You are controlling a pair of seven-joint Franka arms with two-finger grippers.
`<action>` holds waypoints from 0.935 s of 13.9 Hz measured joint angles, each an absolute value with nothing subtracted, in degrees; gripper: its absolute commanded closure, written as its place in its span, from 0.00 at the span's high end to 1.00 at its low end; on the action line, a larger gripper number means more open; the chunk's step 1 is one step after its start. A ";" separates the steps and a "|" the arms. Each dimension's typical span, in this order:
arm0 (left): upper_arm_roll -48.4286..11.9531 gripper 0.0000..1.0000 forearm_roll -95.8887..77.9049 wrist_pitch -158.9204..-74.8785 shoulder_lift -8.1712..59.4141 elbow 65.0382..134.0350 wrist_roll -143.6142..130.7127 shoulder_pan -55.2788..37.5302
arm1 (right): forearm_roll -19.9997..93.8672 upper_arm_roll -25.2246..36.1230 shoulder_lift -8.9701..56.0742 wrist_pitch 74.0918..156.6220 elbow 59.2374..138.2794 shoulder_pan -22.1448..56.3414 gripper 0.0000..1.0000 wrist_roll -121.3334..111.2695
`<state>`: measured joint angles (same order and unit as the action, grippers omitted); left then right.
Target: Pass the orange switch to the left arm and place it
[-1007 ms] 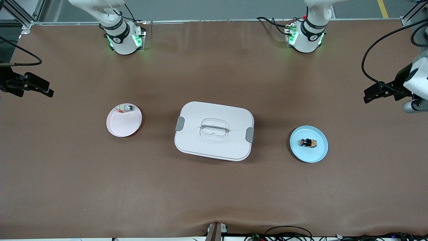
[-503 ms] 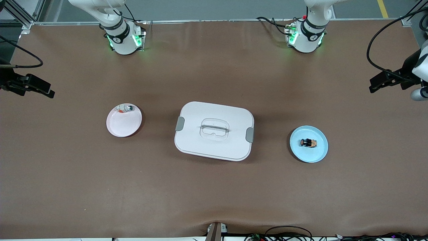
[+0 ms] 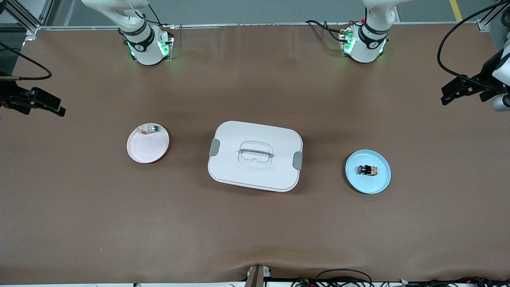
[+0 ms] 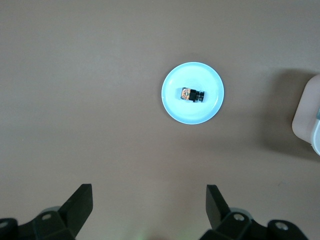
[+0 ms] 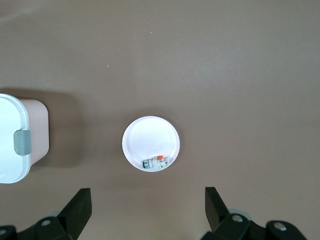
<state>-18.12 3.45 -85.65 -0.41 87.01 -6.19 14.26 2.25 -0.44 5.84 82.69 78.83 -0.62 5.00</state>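
A small black-and-tan part (image 3: pixel 367 170) lies on its side on a light blue plate (image 3: pixel 378 183) toward the left arm's end of the table; it also shows in the left wrist view (image 4: pixel 192 94). The white box (image 3: pixel 255 156) stands mid-table between the two plates. My left gripper (image 3: pixel 458 92) is open and empty, high over the table edge at the left arm's end; its fingers (image 4: pixel 80 205) frame bare table. My right gripper (image 3: pixel 44 105) is open and empty, high over the right arm's end.
A pink-white plate (image 3: pixel 145 149) holds a small silvery-grey component (image 3: pixel 149 129) with an orange bit, seen also in the right wrist view (image 5: pixel 156 162). Box corners show in both wrist views (image 4: pixel 310 117) (image 5: pixel 15 140). Cables lie along the table's near edge.
The left gripper has risen and shifted toward the table's edge at its end. The right gripper has barely moved. Nothing on the table has moved.
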 measured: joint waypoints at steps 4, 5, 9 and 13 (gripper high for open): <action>-10.72 1.00 3.44 -84.04 -2.78 88.58 -6.72 4.17 | 2.25 -0.45 5.83 82.78 78.83 -0.62 1.00 4.95; -9.07 1.00 3.40 -84.02 -3.63 89.49 -6.72 2.54 | 2.25 -0.46 5.82 82.79 78.83 -0.61 1.00 4.95; -6.98 1.00 3.08 -85.26 -7.67 94.35 -6.69 0.55 | 2.25 -0.47 5.80 82.80 78.83 -0.61 1.00 4.94; -6.07 1.00 0.60 -86.55 -9.63 96.46 -6.65 -0.24 | 2.25 -0.47 5.79 82.80 78.83 -0.61 1.00 4.94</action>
<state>-6.07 0.60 -86.55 -9.63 96.46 -6.65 -0.24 2.25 -0.47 5.79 82.80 78.83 -0.61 4.94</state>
